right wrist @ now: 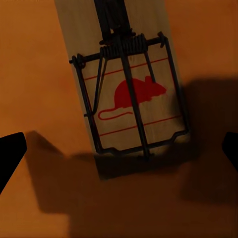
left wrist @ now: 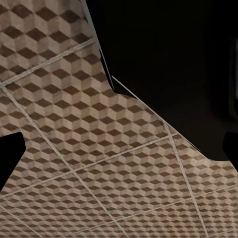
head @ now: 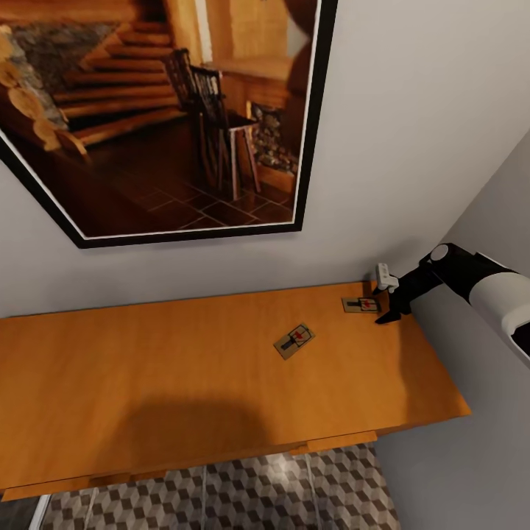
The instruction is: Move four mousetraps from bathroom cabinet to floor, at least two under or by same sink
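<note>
Bathroom wall with framed picture (head: 158, 118) | cabinet (head: 147, 368) top: two mousetraps, mid-right (head: 294, 341) and far-right (head: 361, 304) | right gripper (head: 386, 300) wide open, empty, over far-right one | bathroom floor (head: 243, 493): no traps visible yet.

Soft render, dim shadowed wrist views

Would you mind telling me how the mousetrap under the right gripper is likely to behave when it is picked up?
The mousetrap looks like a thin flat wooden board, so it is probably stiff and light. Lying flush on the cabinet top, it may slide rather than lift. Its wire frame might snag the right gripper fingers.
</note>
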